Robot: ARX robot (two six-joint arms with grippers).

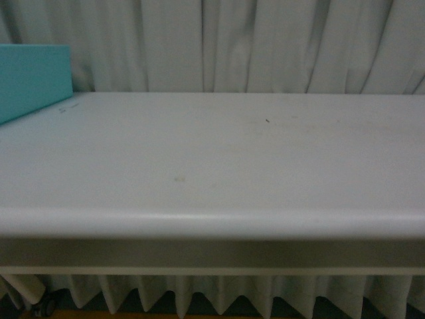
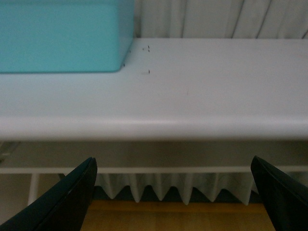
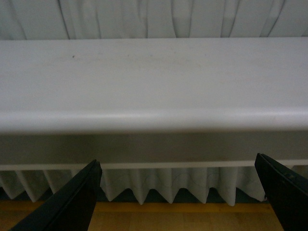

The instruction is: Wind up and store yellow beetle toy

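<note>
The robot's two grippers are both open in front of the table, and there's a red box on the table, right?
Not quite: the box is turquoise, not red, as the front view shows. The left gripper and right gripper are open before the table.

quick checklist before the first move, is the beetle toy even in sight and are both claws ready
1. Toy in sight: not ok, no view shows it.
2. Left claw open and empty: ok.
3. Right claw open and empty: ok.
4. Both claws short of the table edge: ok, by the wrist views.
5. Teal box on the table's far left: ok; whether it is the storage spot, cannot tell.
</note>
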